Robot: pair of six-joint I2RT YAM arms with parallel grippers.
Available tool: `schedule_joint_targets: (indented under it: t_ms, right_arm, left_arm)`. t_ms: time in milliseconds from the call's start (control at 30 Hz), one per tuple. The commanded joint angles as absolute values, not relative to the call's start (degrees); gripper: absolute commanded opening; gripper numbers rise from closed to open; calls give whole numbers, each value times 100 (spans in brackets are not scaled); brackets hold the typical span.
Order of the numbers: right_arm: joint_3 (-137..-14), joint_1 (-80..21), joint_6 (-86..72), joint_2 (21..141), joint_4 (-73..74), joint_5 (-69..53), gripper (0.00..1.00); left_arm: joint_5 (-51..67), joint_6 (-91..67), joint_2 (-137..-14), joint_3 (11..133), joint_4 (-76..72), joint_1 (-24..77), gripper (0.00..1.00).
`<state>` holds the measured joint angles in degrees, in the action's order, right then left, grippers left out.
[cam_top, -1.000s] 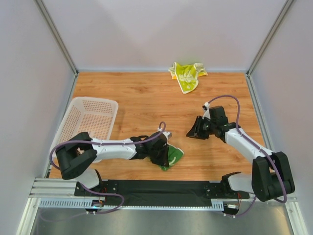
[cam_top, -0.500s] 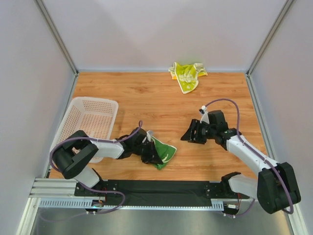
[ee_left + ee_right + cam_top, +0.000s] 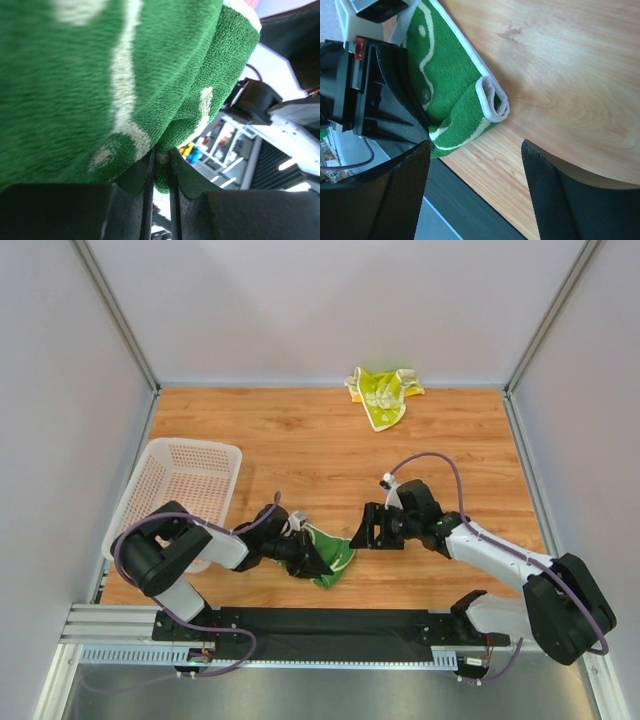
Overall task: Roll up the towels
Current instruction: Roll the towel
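Note:
A green towel (image 3: 330, 552) with white lines and a white hem lies partly rolled near the table's front edge. My left gripper (image 3: 312, 562) is shut on its lower edge; in the left wrist view the cloth (image 3: 100, 75) fills the upper left of the frame and a fold sits pinched between the jaws. My right gripper (image 3: 366, 530) is open and empty just right of the towel; its wrist view shows the towel (image 3: 452, 102) with a rolled white hem ahead of the fingers. A second yellow-green towel (image 3: 381, 394) lies crumpled at the back of the table.
A white mesh basket (image 3: 176, 494) stands at the left side of the wooden table (image 3: 320, 455). A black strip (image 3: 330, 622) runs along the near edge by the arm bases. Grey walls enclose the table on three sides.
My left gripper has pulled the green towel leftward. My right gripper has moved left and nearer, from mid-right of the table to just beside the towel.

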<state>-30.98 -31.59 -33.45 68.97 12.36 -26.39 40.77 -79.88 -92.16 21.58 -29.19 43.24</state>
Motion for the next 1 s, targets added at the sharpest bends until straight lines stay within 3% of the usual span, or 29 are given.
schedule_joint_targets:
  t_ms: [0,333,733,967]
  right_arm:
    - [-3103,-3427,-3480,6935,923,-2251,75]
    - [-2496,-3709,-3849,6495,53,-2320,74]
    - [-1890,-3841,-4412,7583,-1906,-2479,66]
    - [-1680,-3902,-4763,8112,-2925,-2601,65]
  left_arm:
    - [4254,-8541,-9290,1943,-3638,4228,6]
    - [4324,-9711,-9940,1266,-5587,4052,3]
    - [4219,-10837,-11776,765,-8637,4017,2]
    - [4157,-10793,-11979,721,-8657,4017,2]
